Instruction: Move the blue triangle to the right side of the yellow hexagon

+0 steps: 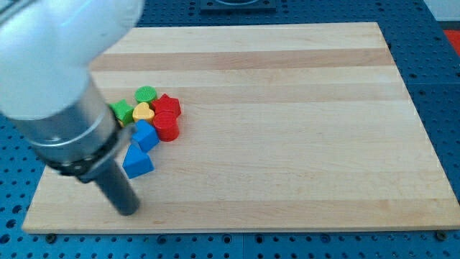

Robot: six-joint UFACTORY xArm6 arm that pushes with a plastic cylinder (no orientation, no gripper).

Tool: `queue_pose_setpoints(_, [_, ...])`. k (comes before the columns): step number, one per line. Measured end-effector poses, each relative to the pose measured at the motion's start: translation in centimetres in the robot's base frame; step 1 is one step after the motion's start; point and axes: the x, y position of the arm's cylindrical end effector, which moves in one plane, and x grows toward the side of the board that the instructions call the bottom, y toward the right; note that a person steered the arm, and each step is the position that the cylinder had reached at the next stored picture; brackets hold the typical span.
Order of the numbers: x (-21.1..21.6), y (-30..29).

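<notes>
The blue triangle point(137, 163) lies on the wooden board point(287, 144) at the left, at the bottom of a cluster of blocks. A second blue block point(145, 134) sits just above it. The only yellow block point(143, 111) I see looks heart-shaped and sits further up, in the middle of the cluster. No yellow hexagon shows; the arm hides part of the board's left side. My tip point(129, 211) rests on the board just below and slightly left of the blue triangle, apart from it.
Around the yellow block are a green round block point(146, 93), a green star point(122, 111), a red star point(167, 105) and a red block point(166, 126). The arm's grey body point(65, 93) fills the view's upper left. The board's bottom edge is close below my tip.
</notes>
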Motion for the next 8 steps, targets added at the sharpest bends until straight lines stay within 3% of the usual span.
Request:
queue_pose_setpoints(1, [-1.7, 1.6])
queue_pose_setpoints(3, [-6.2, -4.3])
queue_pose_setpoints(8, [-8.1, -5.6])
